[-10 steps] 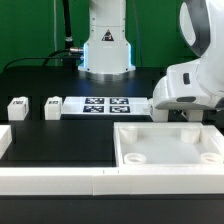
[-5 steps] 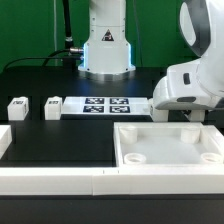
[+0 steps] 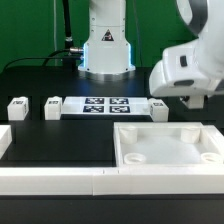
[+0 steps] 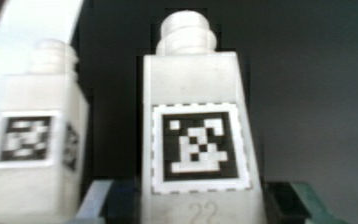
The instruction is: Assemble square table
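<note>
Exterior view: the slab (image 3: 165, 150) lies recess-up (round sockets showing) at the front, on the exterior view's right, with the arm (image 3: 185, 65) above its far edge. Wrist view: the gripper (image 4: 202, 198) clamps a tagged leg (image 4: 194, 120); another leg (image 4: 34, 130) sits just beside.

Leg (image 4: 194, 100) white, blk/wht tag (image 4: 197, 148); square table (image 3: 170, 150) white.

Arm base (image 3: 107, 35): glossy white casing, rounded column. Pale blue lit strips run down both its sides. Black cable (image 3: 66, 25) runs alongside the base on the exterior view's left. Wrist housing (image 3: 184, 68): smooth white shell, boxy with rounded corners, darker underneath. Pincer (image 4: 208, 203): two dark grey fingers (image 4: 112, 200), flat-faced with a bluish sheen. Only their ends are visible. No screws or lettering legible.
</note>
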